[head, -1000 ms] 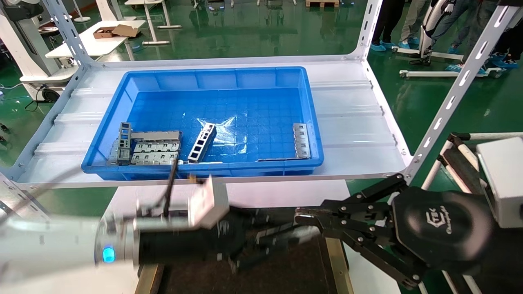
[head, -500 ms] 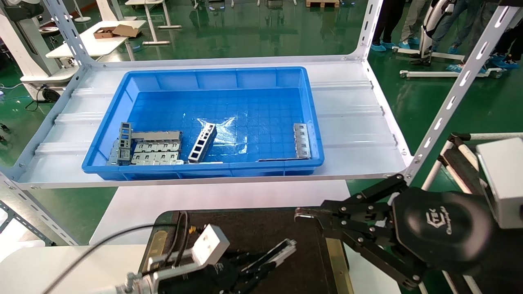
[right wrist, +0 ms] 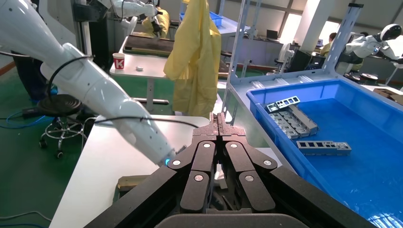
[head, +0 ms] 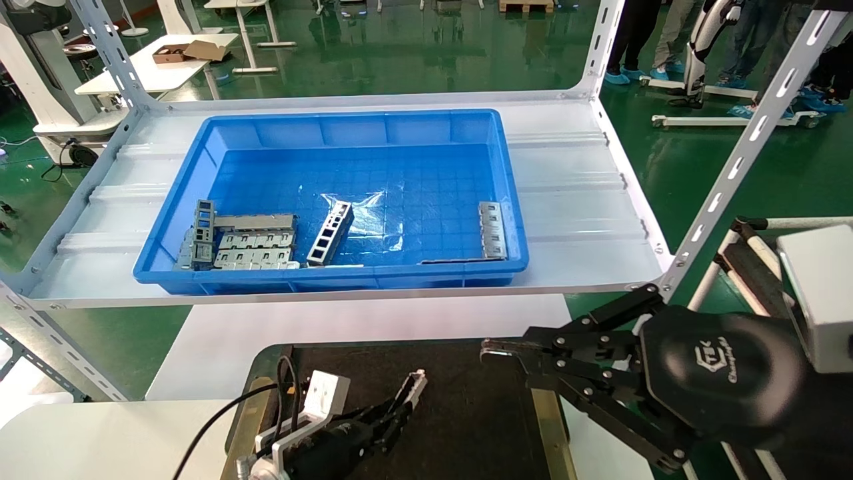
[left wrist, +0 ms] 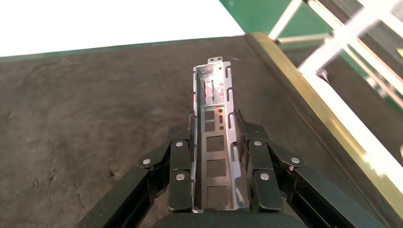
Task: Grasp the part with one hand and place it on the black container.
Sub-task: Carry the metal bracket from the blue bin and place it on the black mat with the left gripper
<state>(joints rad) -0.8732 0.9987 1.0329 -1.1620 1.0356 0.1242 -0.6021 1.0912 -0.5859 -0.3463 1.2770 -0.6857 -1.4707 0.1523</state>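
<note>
While the left black linkage gripper (left wrist: 215, 142) clamps the slim silver sheet-metal channel part (left wrist: 215, 118) over the flat matte black container (head: 466, 413), only lowering and release seem left. The right gripper (head: 496, 350) hangs closed and empty beside it.

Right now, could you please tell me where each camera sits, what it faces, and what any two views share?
Head view: high on the robot, facing forward and down at the blue bin and black container; both tools show, left tool and right tool.
Left wrist view: behind the left tool, facing the black container; fingers clamp the part.
Right wrist view: behind the shut right tool, facing the left arm and blue bin.
Shared: head and left wrist views show the part.
</note>
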